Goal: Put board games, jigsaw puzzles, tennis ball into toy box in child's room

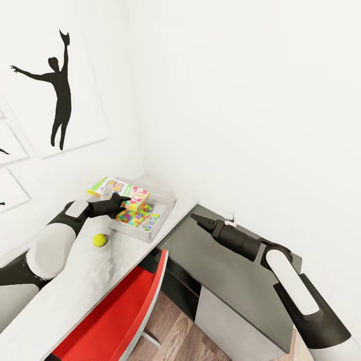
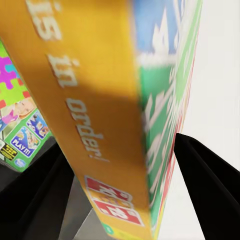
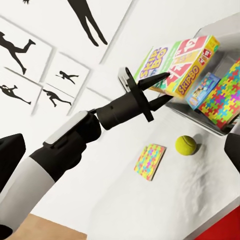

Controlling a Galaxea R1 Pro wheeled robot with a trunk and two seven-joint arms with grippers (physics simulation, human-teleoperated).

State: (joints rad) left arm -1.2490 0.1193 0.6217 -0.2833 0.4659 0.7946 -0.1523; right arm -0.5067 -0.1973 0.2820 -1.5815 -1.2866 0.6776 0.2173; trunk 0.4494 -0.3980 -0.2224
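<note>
"SKIP-BO" and "SKIPBO" on game box (image 3: 181, 61), "in order!" on its edge (image 2: 85, 125)

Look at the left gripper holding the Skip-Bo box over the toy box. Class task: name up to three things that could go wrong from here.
1. The Skip-Bo box, clamped by the left gripper near one edge, hangs tilted over the toy box; it may land propped on the jigsaw puzzle inside instead of flat.
2. A slanted box could crowd out the remaining toys.
3. The tennis ball sits beside the left arm; a sweep could roll it off the table.
</note>
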